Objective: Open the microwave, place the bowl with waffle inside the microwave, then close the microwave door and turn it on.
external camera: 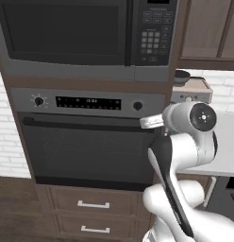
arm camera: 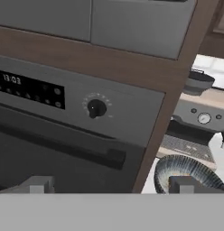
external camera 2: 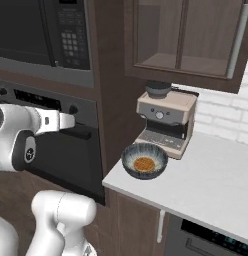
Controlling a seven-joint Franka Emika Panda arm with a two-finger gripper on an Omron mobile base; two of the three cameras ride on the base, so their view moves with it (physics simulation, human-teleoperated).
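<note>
White arm links filled the near foreground, and the gripper (arm camera: 109,184) hung in front of the oven (external camera: 90,146) with its jaws spread wide, holding nothing. Above, the microwave door (external camera: 67,33) was closed. Right of the oven, the bowl (external camera 2: 144,160) with the waffle (external camera 2: 144,163) sat on the counter (external camera 2: 206,185) beside the coffee machine (external camera 2: 165,122).

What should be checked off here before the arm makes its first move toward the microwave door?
1. Microwave door state known: ok, it sits shut, flush with the keypad panel.
2. Gripper free to work: ok, its jaws are open and hold nothing, out in front of the oven.
3. Bowl ready for pickup: ok, upright on the counter near its edge, in front of the coffee machine.
4. Waffle in the bowl: ok, lying flat on its bottom.
5. Gripper at door height: not ok, it is level with the oven's control panel, below the microwave.
6. Grip point on the door: ok, a dark vertical handle is visible beside the keypad.
</note>
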